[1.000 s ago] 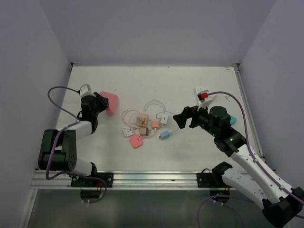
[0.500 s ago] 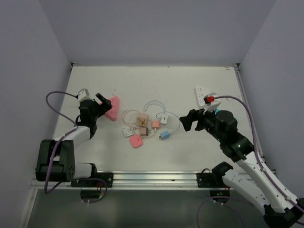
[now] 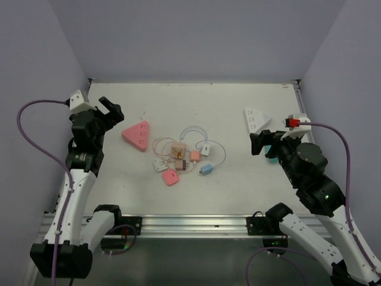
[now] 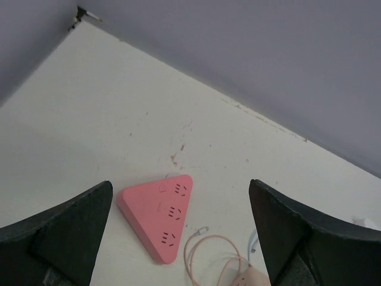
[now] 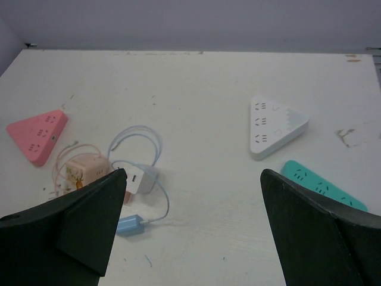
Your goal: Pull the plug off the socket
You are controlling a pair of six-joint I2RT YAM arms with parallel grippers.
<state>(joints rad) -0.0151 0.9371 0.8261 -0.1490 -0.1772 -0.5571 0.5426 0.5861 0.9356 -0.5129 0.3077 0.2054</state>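
A pink triangular socket [image 3: 136, 134] lies flat on the table, and the holes on its top face [image 4: 158, 214] hold nothing. My left gripper [image 3: 102, 116] hangs open above and to the left of it, nothing between its fingers [image 4: 71, 232]. Several small plugs with thin cables lie bunched mid-table: a white plug [image 3: 205, 149], a blue plug [image 5: 130, 225] and a pink plug [image 3: 195, 157] beside a beige cube socket [image 3: 177, 150]. Whether that plug sits in the cube I cannot tell. My right gripper [image 3: 268, 143] is open and empty, raised at the right.
A white triangular socket [image 5: 277, 126] lies at the back right. A teal socket strip [image 5: 324, 186] is near it, partly under my right arm. A red-pink plug [image 3: 171, 177] and another white one [image 3: 159, 164] lie nearer the front. Walls close the table on three sides.
My left gripper opened and let go of the pink socket, which now lies flat. The left arm rose and drew back left. The right arm pulled back to the right.
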